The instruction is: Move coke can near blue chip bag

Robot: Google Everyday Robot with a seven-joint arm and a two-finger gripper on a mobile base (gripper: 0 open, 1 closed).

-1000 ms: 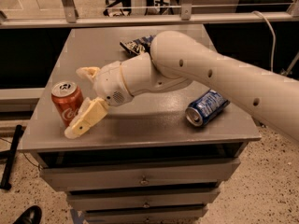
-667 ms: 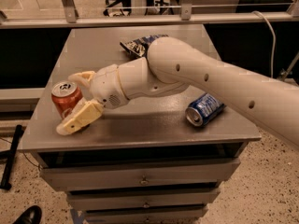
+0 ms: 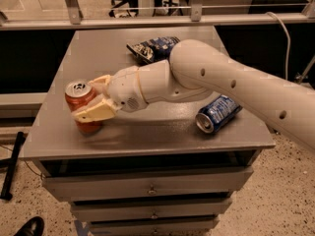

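Grey bench (image 3: 147, 132) with drawers beneath. White arm (image 3: 236, 87) reached in from the right across the bench. Tool (image 3: 91, 98) at front left, yellowish fingers (image 3: 96, 113) narrowed on either side of the upright coke can (image 3: 81, 104); lettering unreadable. Blue soda can (image 3: 218, 113) on its side at front right, markings illegible. Blue chip bag (image 3: 150, 48) at the rear, white and black print unreadable, well apart from the coke can.

Smooth white arm (image 3: 236, 82), dark rivets, cream-fingered gripper (image 3: 88, 98) at table's left
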